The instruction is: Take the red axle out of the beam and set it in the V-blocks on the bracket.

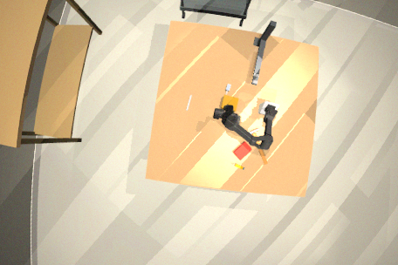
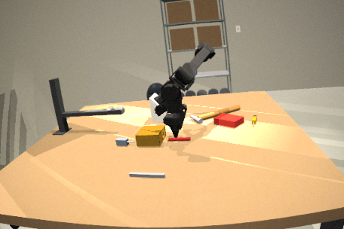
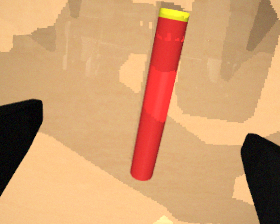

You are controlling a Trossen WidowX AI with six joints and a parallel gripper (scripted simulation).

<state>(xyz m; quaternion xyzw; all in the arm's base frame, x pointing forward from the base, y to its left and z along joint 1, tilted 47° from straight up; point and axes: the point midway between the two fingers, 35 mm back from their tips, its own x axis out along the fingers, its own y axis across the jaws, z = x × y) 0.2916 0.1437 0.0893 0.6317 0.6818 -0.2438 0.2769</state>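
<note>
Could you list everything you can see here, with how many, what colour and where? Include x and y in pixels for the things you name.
Axle [image 2: 179, 138] [image 3: 158, 100]: one, red, yellow end, on table
Block [image 1: 231, 102] [image 2: 148, 136]: one, yellow, beside axle
Bracket [image 1: 259, 58] [image 2: 92, 112]: one, dark grey, table's far side in top view
Hammer [image 1: 264, 157] [image 2: 220, 111]: one, orange handle, behind arm in exterior view
Box [image 1: 242, 151] [image 2: 228, 120]: one, red, near hammer
Small item [image 1: 238, 166] [image 2: 254, 119]: one, yellow, beyond box
Small tool [image 1: 228, 88] [image 2: 121, 141]: one, blue-grey, beside block
Rod [image 1: 188, 103] [image 2: 147, 175]: one, grey, apart
Table [image 1: 170, 152] [image 2: 253, 181]: one, tan, underneath
Shelf rack [image 2: 211, 74]: one, grey, background
Cartons [image 2: 179, 12]: four, brown, on rack
Outlet [image 2: 238, 29]: one, white, wall
Wooden furniture [image 1: 9, 65]: tan, left in top view
Arm [image 1: 244, 132] [image 2: 185, 77]: one, black, over table
Jaws: one pair, black, open, above axle
</note>
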